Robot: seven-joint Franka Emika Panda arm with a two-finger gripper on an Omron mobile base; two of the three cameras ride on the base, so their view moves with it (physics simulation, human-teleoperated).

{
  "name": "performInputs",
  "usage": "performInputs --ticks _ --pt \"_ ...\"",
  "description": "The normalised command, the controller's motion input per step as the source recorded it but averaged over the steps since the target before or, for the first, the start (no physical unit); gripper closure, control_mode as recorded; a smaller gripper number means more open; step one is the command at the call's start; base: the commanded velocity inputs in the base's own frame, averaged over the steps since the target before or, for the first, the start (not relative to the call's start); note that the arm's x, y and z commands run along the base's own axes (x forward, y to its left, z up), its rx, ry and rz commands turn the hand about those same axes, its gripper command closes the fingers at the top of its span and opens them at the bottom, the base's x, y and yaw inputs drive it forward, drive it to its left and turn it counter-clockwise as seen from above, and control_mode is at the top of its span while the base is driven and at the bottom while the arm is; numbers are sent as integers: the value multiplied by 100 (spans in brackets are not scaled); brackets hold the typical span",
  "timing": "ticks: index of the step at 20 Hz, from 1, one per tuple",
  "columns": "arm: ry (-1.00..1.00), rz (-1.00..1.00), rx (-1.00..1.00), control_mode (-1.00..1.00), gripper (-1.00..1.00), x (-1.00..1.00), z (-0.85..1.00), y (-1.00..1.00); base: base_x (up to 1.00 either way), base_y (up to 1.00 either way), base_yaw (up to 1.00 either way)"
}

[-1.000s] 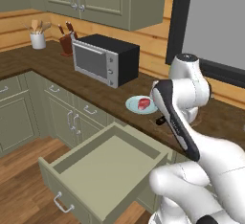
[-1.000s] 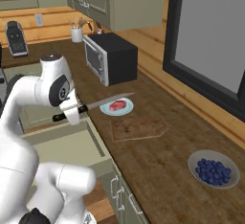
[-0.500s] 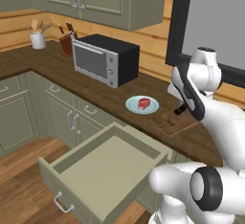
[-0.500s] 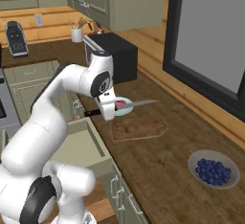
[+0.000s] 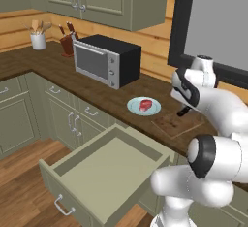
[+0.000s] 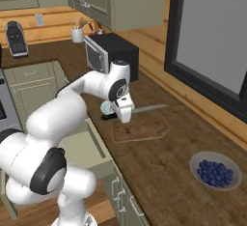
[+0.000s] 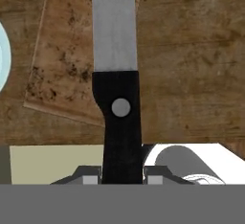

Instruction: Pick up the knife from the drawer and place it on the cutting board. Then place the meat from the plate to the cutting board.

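My gripper (image 6: 124, 114) is shut on the black handle of the knife (image 7: 120, 122), and it hangs a little above the near edge of the brown cutting board (image 6: 140, 129). The silver blade (image 6: 150, 108) points out level over the board's far side. In the hand view the blade (image 7: 115, 27) lies across the board (image 7: 64, 50). The red-pink meat (image 5: 145, 105) rests on the pale blue plate (image 5: 144, 106), just left of the board (image 5: 174, 123). The sage-green drawer (image 5: 106, 168) stands pulled open below the counter, its pale inside bare.
A black microwave (image 5: 105, 60) stands behind the plate. A knife block (image 5: 68, 44) and a utensil cup (image 5: 38, 39) sit at the far left. A bowl of blueberries (image 6: 215, 170) is on the counter to the right. A dark window (image 6: 212, 36) backs the counter.
The arm has swung from above the open drawer to the right, carrying the knife past the plate to a spot over the cutting board. The gripper stays shut.
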Motion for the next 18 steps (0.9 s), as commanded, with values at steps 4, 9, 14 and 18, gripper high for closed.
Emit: performInputs --ticks 4,9,14,18 --pt "3 0 -1 -100 100 57 -27 -32 0 0 0" --pt "0 0 0 -100 100 47 -61 -10 0 0 0" --pt "0 0 0 -100 100 35 -70 -18 0 0 0" --pt "0 0 0 -100 100 16 -46 -5 0 0 0"
